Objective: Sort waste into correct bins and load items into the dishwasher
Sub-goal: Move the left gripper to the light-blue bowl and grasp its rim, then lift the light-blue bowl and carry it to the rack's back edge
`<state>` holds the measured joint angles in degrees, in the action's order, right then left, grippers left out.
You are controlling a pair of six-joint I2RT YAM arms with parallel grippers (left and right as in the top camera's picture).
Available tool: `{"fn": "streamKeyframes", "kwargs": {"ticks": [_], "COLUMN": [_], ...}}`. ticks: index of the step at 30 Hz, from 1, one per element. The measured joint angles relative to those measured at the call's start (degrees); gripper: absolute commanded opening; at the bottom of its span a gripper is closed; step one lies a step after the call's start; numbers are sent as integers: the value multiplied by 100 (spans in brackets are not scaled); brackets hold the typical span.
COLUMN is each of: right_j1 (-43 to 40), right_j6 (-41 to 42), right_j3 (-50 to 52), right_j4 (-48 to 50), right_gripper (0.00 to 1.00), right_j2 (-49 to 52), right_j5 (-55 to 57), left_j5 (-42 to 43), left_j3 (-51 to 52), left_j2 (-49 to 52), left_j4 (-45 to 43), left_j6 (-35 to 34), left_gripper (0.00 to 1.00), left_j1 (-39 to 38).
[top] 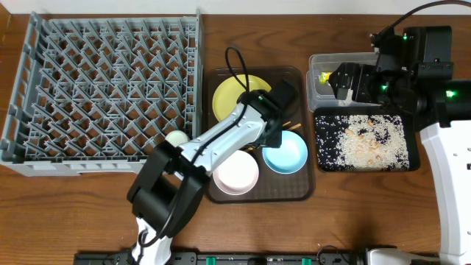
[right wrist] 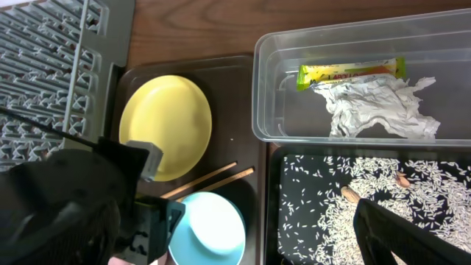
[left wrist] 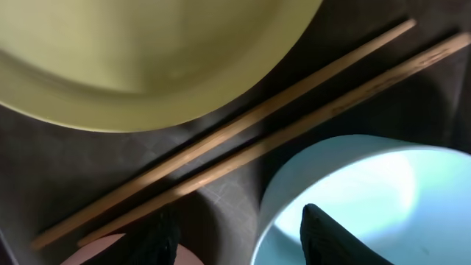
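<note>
My left gripper hangs open low over the brown tray, one finger above the white bowl, the other above the light blue bowl; nothing is between them. Just beyond lie the chopsticks and the yellow plate. A pale green cup peeks out beside the arm. My right gripper is open and empty above the clear tub, which holds the wrapper and crumpled paper. Rice covers the black tray.
The grey dish rack fills the left of the table and holds a cup. The brown serving tray sits between it and the two bins. My left arm crosses the tray's left half.
</note>
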<state>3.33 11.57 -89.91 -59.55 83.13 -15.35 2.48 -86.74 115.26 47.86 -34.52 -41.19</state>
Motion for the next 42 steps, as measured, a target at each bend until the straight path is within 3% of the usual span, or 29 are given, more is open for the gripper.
{"fn": "streamKeyframes", "kwargs": {"ticks": [4,11,25,33,42], "right_j1": [0,0,0,0,0], "right_j6": [-2,-2,0,-2,-2], "right_j3": [0,2,2,2,2], "right_j4": [0,0,0,0,0], "right_gripper": [99,99,99,99,99], "right_j2": [0,0,0,0,0], "right_j5": [0,0,0,0,0], "left_j5": [61,144,474,601,621], "left_j3": [0,4,289,358,358], "left_j2": [20,20,20,20,-11], "left_j4": [-20,-136,-522,-570,-538], "left_j6": [-13,94,219,297,306], "left_gripper": [45,38,37,8,7], "left_j1": [0,-13,-24,-22,-26]}}
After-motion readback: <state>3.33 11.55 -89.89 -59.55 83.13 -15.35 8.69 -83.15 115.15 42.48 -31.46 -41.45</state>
